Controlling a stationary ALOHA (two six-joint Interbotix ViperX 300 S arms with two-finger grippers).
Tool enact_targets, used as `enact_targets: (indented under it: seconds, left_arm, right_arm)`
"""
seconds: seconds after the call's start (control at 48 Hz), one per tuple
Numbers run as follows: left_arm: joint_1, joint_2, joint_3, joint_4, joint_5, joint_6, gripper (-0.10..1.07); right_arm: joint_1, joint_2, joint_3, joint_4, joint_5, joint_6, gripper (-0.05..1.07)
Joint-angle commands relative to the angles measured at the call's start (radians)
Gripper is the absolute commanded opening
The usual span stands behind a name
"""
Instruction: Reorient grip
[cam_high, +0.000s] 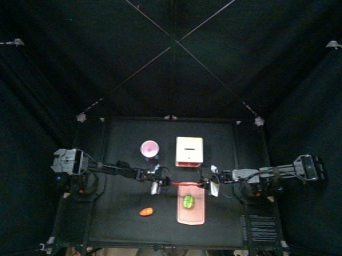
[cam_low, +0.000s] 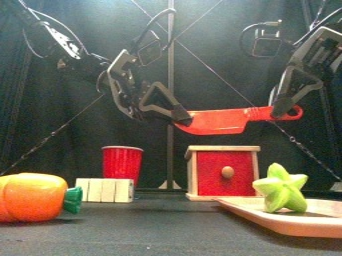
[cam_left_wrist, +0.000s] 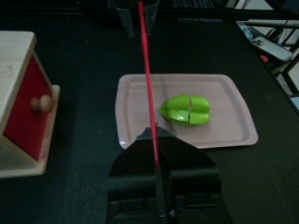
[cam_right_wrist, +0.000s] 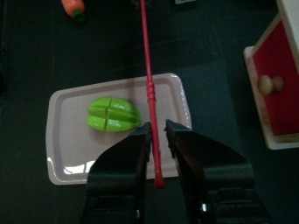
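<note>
A red toy knife (cam_low: 221, 121) hangs level above the table, held at its blade end. My left gripper (cam_low: 174, 115) is shut on its blade end, and my right gripper (cam_low: 281, 108) is open around its handle end. From above, the knife (cam_high: 185, 184) spans the gap between the left gripper (cam_high: 163, 181) and the right gripper (cam_high: 210, 181). In the left wrist view the knife (cam_left_wrist: 145, 61) runs edge-on away from the closed jaws. In the right wrist view its handle (cam_right_wrist: 149, 79) passes between the jaws.
Below the knife a pink tray (cam_low: 247, 208) holds a green star fruit (cam_low: 281, 188). A wooden box with a red drawer (cam_low: 223, 172), a red cup (cam_low: 122, 162) and a white block (cam_low: 104, 190) stand behind. An orange carrot (cam_low: 30, 197) lies front left.
</note>
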Motion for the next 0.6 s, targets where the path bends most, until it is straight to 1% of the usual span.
enact_targets:
  seconds: [0.0, 0.312, 0.479, 0.583]
  left_arm:
    - [0.003, -0.008, -0.028, 0.000, -0.011, 0.002, 0.22]
    - [0.006, -0.002, -0.029, -0.003, -0.011, 0.002, 0.22]
    - [0.006, 0.002, -0.031, -0.003, -0.012, 0.002, 0.22]
    - [0.006, 0.005, -0.034, -0.003, -0.015, 0.002, 0.22]
  right_arm:
    - [-0.002, -0.006, -0.009, 0.011, -0.008, 0.002, 0.58]
    - [0.008, -0.011, -0.008, 0.103, -0.002, 0.000, 0.42]
    - [0.012, -0.012, -0.006, 0.104, -0.002, 0.000, 0.37]
    - [0.012, -0.012, -0.006, 0.101, -0.002, 0.000, 0.36]
